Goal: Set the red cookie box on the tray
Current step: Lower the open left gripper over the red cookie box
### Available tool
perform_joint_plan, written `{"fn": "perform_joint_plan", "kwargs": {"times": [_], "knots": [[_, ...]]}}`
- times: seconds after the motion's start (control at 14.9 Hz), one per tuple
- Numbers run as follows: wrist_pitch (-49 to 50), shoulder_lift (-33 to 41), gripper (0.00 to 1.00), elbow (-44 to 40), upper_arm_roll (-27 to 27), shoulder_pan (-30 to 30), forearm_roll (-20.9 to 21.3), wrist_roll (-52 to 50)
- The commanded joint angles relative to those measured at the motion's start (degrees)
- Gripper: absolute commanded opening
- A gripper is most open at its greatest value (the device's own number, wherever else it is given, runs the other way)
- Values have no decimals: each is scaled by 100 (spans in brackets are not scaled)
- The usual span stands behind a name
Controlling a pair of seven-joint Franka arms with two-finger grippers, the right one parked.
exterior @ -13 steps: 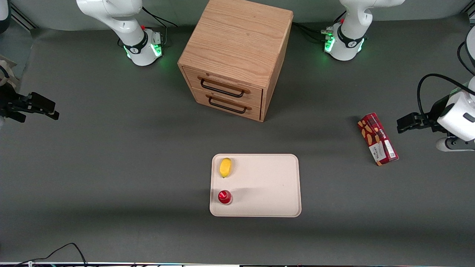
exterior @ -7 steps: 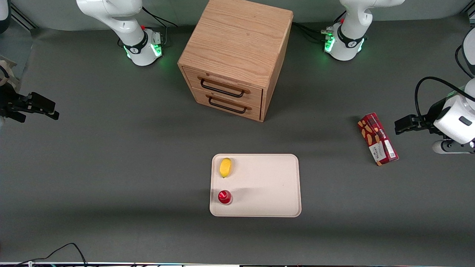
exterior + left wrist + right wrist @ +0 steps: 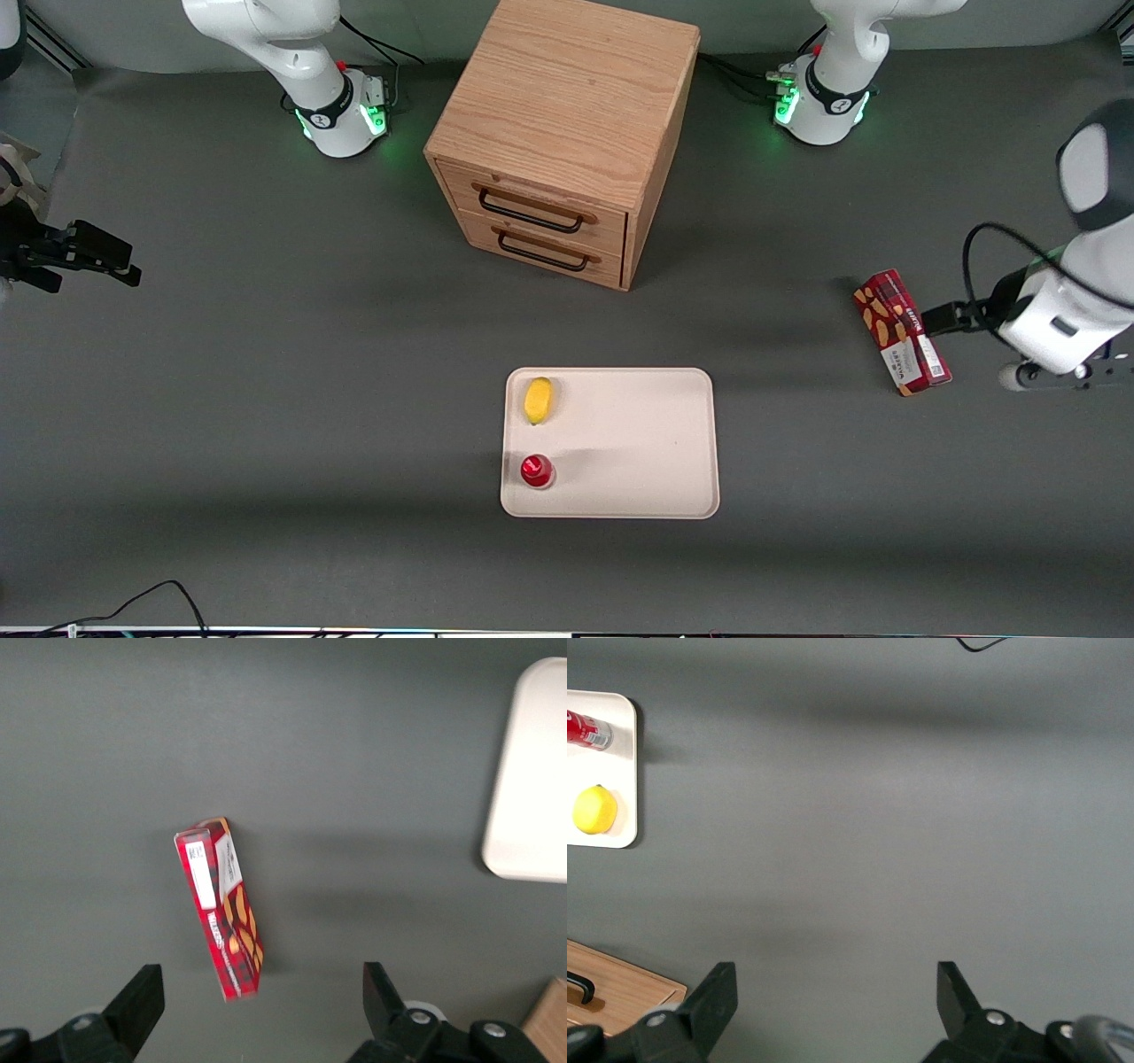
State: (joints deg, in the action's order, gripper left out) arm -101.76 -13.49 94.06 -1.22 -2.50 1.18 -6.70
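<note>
The red cookie box lies flat on the dark table toward the working arm's end, its white label end nearer the front camera. My left gripper hovers at the box's edge, open and holding nothing. In the left wrist view the box lies on the table just ahead of the gripper, whose two black fingers stand wide apart, clear of it. The beige tray sits mid-table, nearer the front camera than the cabinet; one rounded corner of the tray shows in the wrist view.
A wooden two-drawer cabinet stands mid-table, farther from the front camera than the tray. On the tray lie a yellow lemon and a small round red object, both along its edge toward the parked arm.
My left arm has swung in toward the cookie box, bringing the gripper from beside it to its edge. The box and the tray's contents have not moved.
</note>
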Motion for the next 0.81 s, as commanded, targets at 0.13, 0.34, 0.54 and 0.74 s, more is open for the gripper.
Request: {"fn": "perform_joint_plan", "kwargs": {"times": [0.13,0.34,0.54,0.74], "knots": [[-2045,109,100,1779,-405,47,31,-51],[-3092,109,100,2632,-554,65,-13,-16],[-4102,92,100,3319,-590,74,-22,28],[-4650,-75,98,3584,-599,74,-56,90]]}}
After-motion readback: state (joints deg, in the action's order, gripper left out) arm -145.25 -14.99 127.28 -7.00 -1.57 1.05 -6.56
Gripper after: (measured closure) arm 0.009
